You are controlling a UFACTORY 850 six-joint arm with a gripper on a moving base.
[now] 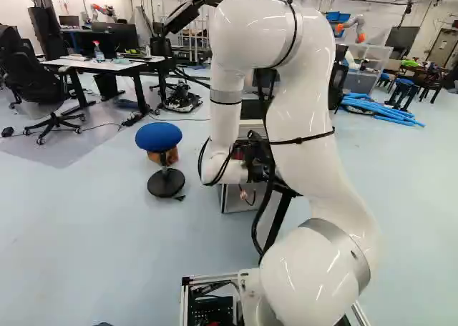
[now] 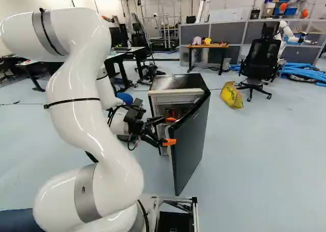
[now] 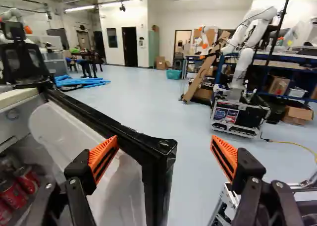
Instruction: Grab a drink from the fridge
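Note:
The small fridge [image 2: 178,81] stands with its dark door [image 2: 192,143] swung open in the right base view. My gripper [image 2: 169,131] is at the door's free edge, its orange-padded fingers spread. From the wrist, the gripper [image 3: 165,149] is open, and the black-edged door [image 3: 157,179] reaches into the space between its fingers, nearer one of them; no grip on it shows. Red cans [image 3: 13,195] lie inside the fridge, beyond the door's white inner side and off to that same finger's side. In the left base view the arm hides most of the fridge [image 1: 235,199].
A blue stool [image 1: 159,136] and a desk [image 1: 107,65] stand left of the fridge. Behind it are a wooden table [image 2: 208,46], a yellow bag [image 2: 232,94] and an office chair [image 2: 261,64]. Another robot [image 3: 243,62] stands across the room.

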